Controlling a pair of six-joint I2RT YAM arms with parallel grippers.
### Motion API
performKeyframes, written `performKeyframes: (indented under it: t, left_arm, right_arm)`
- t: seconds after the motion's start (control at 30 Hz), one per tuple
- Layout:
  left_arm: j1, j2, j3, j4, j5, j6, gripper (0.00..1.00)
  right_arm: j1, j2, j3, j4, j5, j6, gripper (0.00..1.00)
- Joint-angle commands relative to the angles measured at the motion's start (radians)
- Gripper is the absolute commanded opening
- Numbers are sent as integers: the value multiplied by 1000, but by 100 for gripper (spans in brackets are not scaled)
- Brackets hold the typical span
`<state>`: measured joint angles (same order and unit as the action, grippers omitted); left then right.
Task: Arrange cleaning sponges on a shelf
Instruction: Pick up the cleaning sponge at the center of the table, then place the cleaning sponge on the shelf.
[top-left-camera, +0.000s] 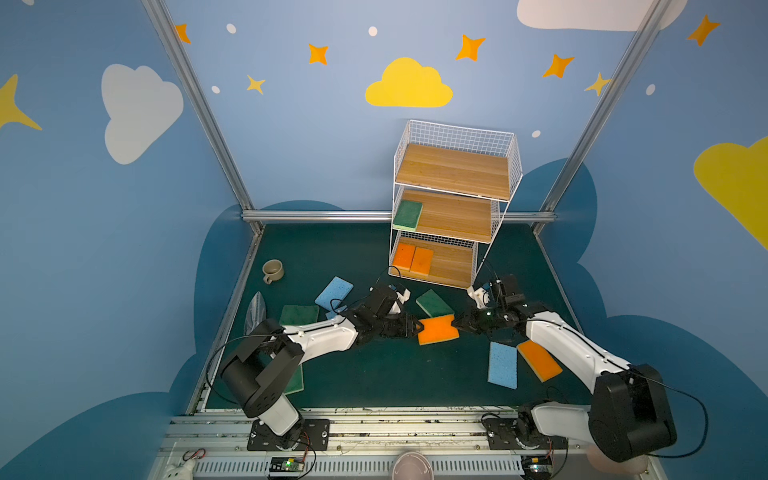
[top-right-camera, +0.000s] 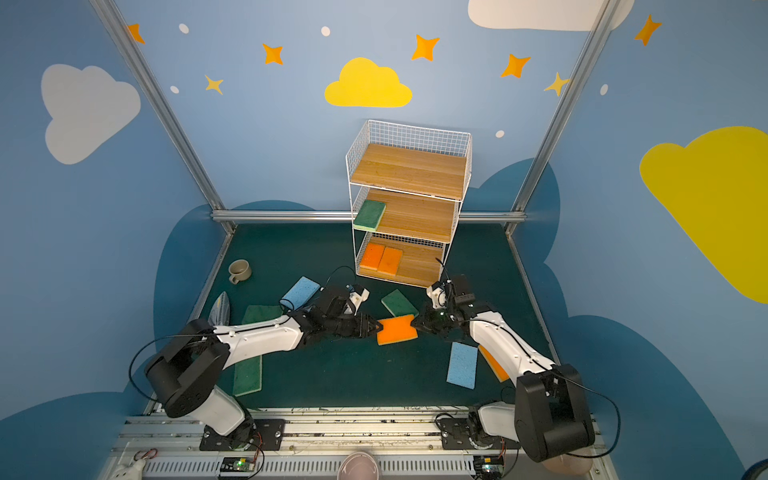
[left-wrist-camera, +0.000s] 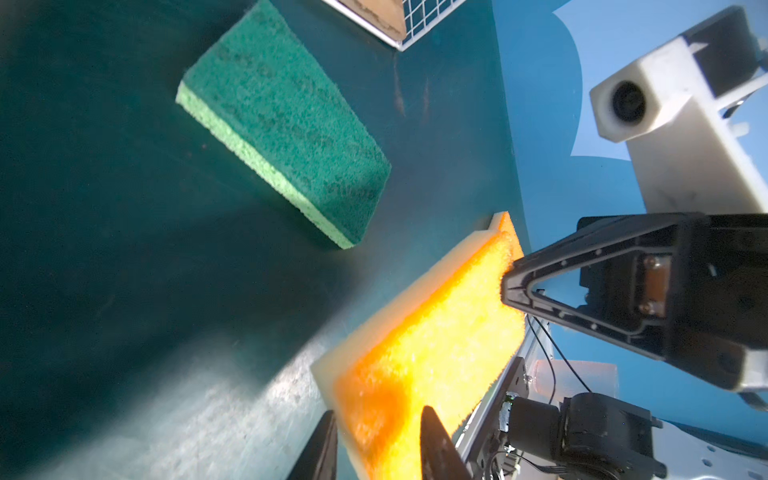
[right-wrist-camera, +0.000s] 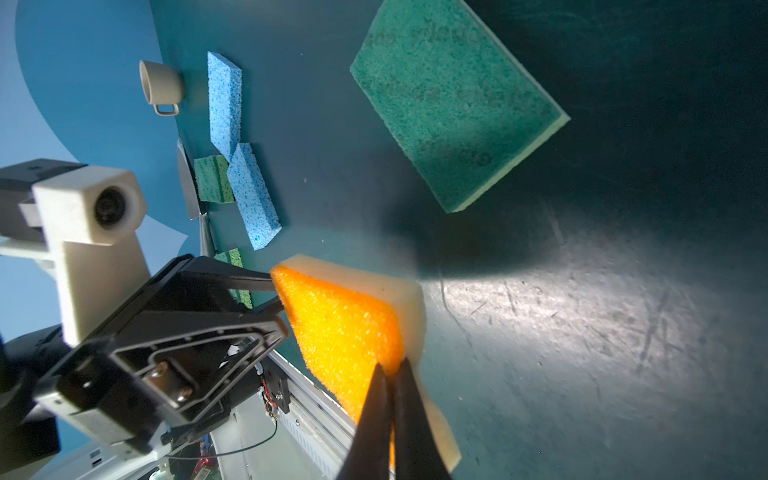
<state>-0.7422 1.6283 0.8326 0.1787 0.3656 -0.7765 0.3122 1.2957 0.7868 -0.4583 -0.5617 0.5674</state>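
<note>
An orange-on-yellow sponge (top-left-camera: 438, 330) (top-right-camera: 397, 330) hangs above the table's middle, held from both ends. My left gripper (top-left-camera: 417, 326) (left-wrist-camera: 378, 415) is shut on one short end, a finger on each face. At the other end my right gripper (top-left-camera: 457, 323) (right-wrist-camera: 392, 365) is shut, squeezing the sponge (right-wrist-camera: 340, 328) thin. The shelf (top-left-camera: 457, 166) (top-right-camera: 411, 166) stands at the back. It carries a green sponge (top-left-camera: 408, 215) on its middle board and two orange sponges (top-left-camera: 412, 258) on its lowest. Its top board is bare.
Loose sponges lie on the dark green table: green (top-left-camera: 434, 302) just behind the grippers, blue (top-left-camera: 333, 289) and green (top-left-camera: 298, 315) at left, blue (top-left-camera: 503, 365) and orange (top-left-camera: 539, 359) at right, green (top-left-camera: 296, 378) under my left arm. A beige mug (top-left-camera: 273, 271) and metal trowel (top-left-camera: 255, 311) lie far left.
</note>
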Motion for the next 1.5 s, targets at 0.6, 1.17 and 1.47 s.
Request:
performKeyframes:
  t: [0.6,1.17,1.47]
  left_arm:
    - [2,38,-9,109,37,-89,3]
    - [-24,81,-28,293,-291,-494,3]
    - [-142,183,173,215,-704,-624,3]
  right_arm:
    - [7,27,16,24,-22,0,22]
    - [-95,-282,-32,-87,204,54,67]
    - [-123,-633,-188,-4,353,50,65]
